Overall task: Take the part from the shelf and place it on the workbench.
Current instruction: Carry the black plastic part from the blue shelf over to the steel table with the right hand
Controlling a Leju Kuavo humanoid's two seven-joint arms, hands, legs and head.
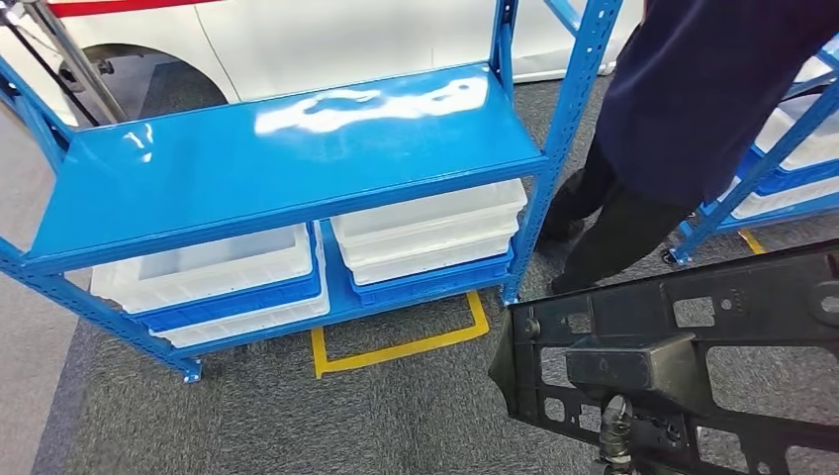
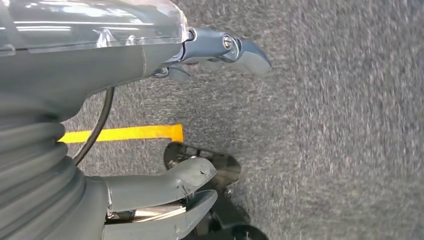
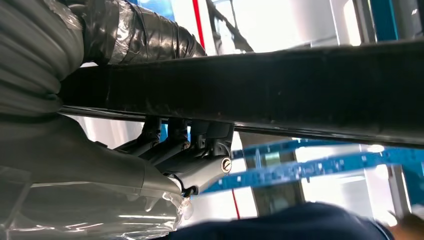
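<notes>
Dark fingers (image 3: 170, 137) of the right hand (image 3: 165, 160) grip a flat, black, perforated plastic part (image 1: 683, 356). Left hand (image 2: 150, 120) fingers spread, holding nothing, above grey carpet (image 2: 340, 125). Glossy blue metal shelf (image 1: 287, 148) nearby.

Head view: bright, even overhead light; white glare patches on the blue shelf (image 1: 287, 148) top; straight posts bow toward the frame edges. Left wrist view: grey carpet (image 2: 325, 125) smeared by blur. Right wrist view: backlit, background overexposed, black part (image 3: 280, 85) underexposed.

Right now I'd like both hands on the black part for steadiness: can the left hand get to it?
Probably not yet: the left hand hangs open over the carpet, while the black part sits on the robot's right, gripped by the right hand.
</notes>
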